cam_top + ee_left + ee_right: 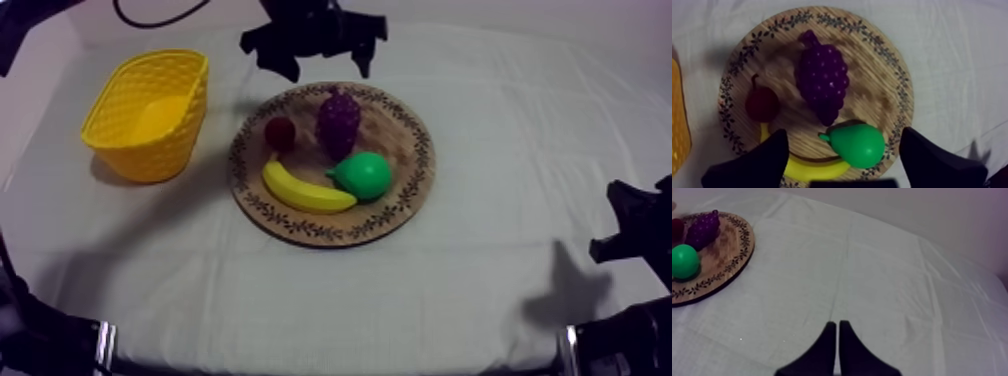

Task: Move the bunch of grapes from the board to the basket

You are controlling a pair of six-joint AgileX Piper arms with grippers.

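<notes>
Item: bunch of grapes (822, 82), lying on the far half of the wooden board (400, 200), tip toward the pear (859, 145).
Nearer: left gripper (843, 134), wide open and empty, over the board. The grapes lie just ahead, long axis running between its fingers (suits closing across).
Other: right gripper (837, 328), pressed together, well apart.
Destination: yellow basket (160, 150), left of the board.

The left arm (312, 35) and right arm (640, 228) are matte black, with blocky, angular housings. The left gripper (843, 132) has 2 broad black fingers (762, 162) with angular tips. The right gripper (837, 324) has 2 slim black fingers tapering to thin tips. A silver band (101, 345) circles each arm's lower section.
</notes>
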